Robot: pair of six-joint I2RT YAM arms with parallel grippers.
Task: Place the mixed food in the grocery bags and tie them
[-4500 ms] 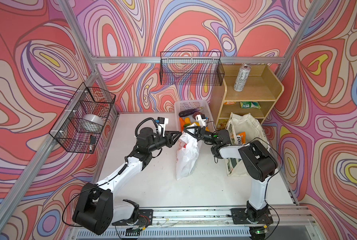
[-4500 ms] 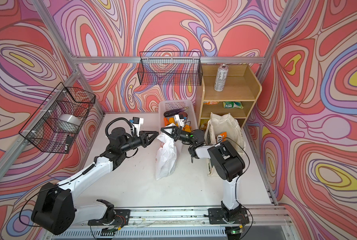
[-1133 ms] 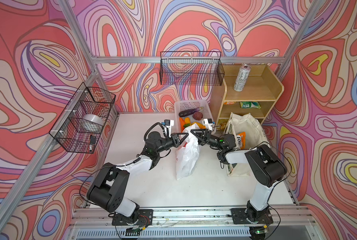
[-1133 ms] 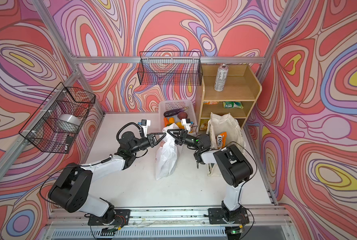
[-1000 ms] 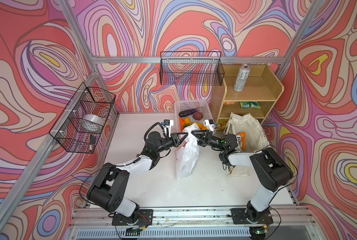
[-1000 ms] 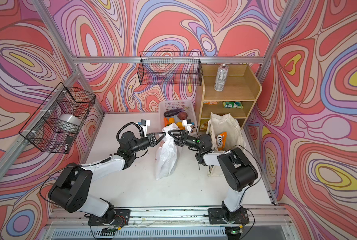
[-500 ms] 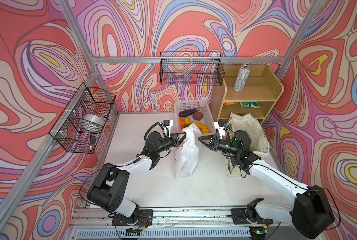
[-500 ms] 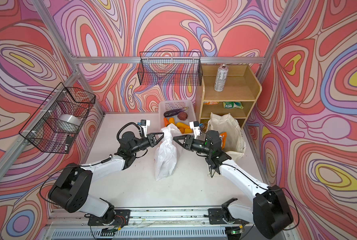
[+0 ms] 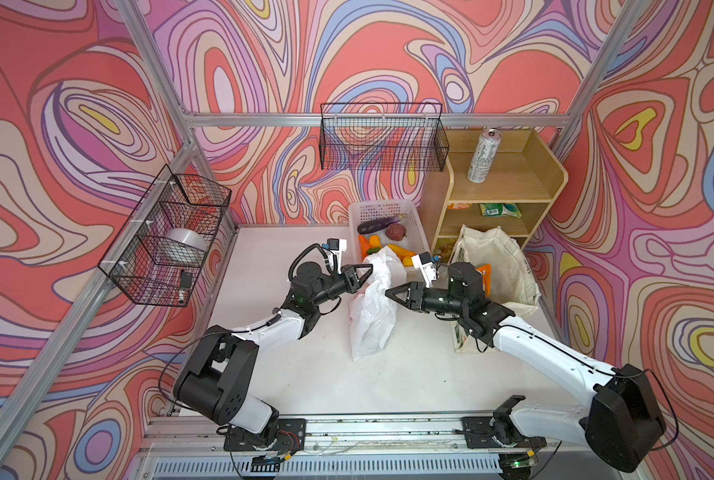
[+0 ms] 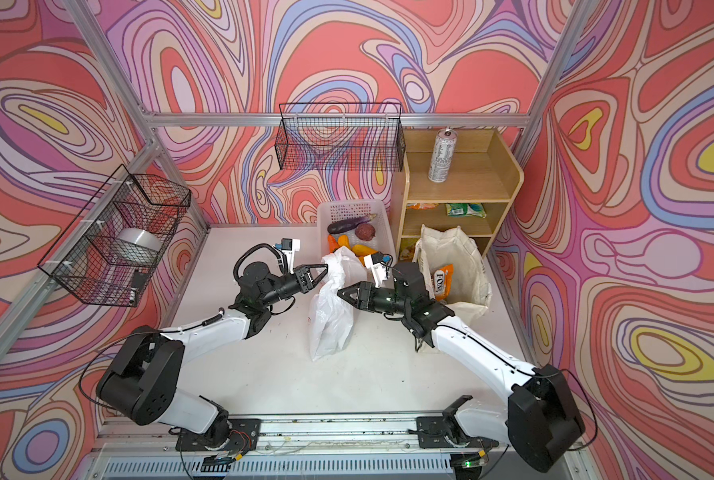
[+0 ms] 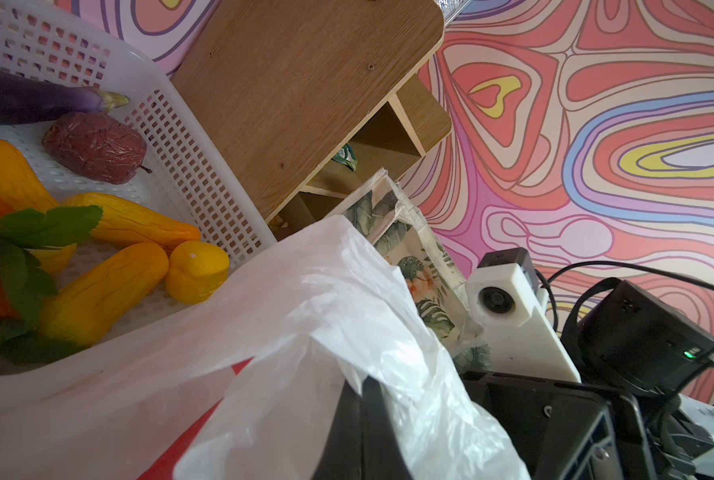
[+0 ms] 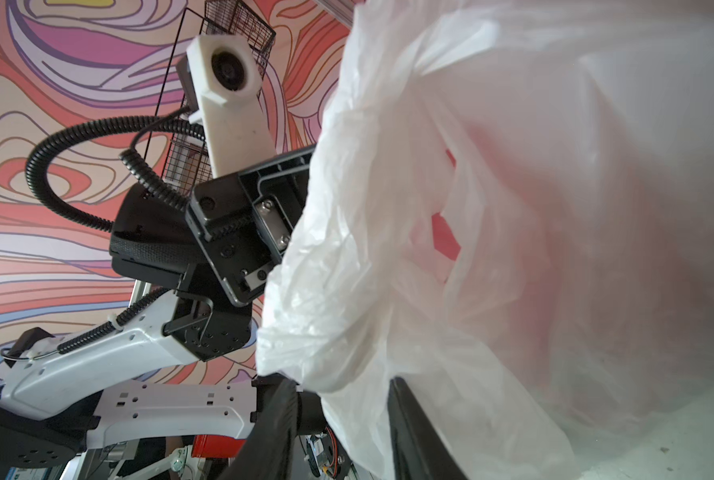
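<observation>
Left gripper (image 9: pixel 367 271): clamped on top edge of white plastic bag (image 9: pixel 372 316)
Right gripper (image 9: pixel 390 291): at bag's other side
Canvas tote (image 9: pixel 509 266): upright, beside wooden shelf (image 9: pixel 509 183)
Lattice basket (image 9: pixel 363 210): holding eggplant (image 9: pixel 375 225)

Both arms reach inward, the left end effector (image 9: pixel 367 272) clamped tight, the right end effector (image 9: pixel 390 292) partly spread.

Swirl-patterned pink walls (image 9: pixel 388 50) enclose a white tabletop (image 9: pixel 347 374); wooden shelf (image 9: pixel 505 183) and wire baskets (image 9: pixel 382 137) behind
</observation>
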